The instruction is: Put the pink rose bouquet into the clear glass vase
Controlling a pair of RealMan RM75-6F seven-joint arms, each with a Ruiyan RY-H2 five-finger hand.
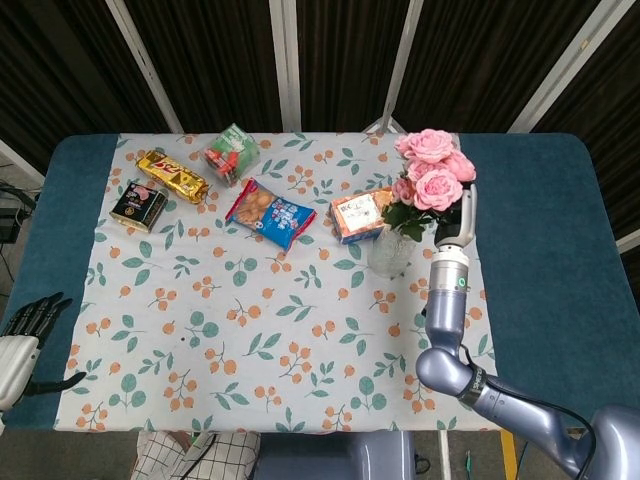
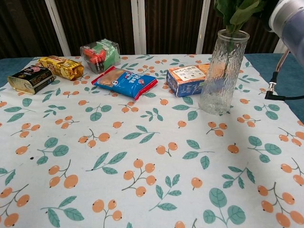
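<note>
The pink rose bouquet (image 1: 430, 172) stands over the clear glass vase (image 1: 389, 251) at the table's right. In the chest view its green stem (image 2: 229, 50) runs down inside the ribbed vase (image 2: 223, 71), and the leaves (image 2: 235, 9) spread above the rim. My right hand (image 1: 457, 220) is up beside the blooms and holds the bouquet; the roses hide its fingers. Only its grey forearm (image 2: 288, 19) shows in the chest view. My left hand (image 1: 26, 335) hangs off the near left edge, fingers apart, holding nothing.
An orange biscuit box (image 1: 360, 215) lies right beside the vase on its left. Further left are a blue snack packet (image 1: 270, 213), a clear box of red and green sweets (image 1: 231, 153), a gold packet (image 1: 172, 176) and a black tin (image 1: 139, 204). A black cable (image 2: 279, 96) hangs from my right arm, right of the vase.
</note>
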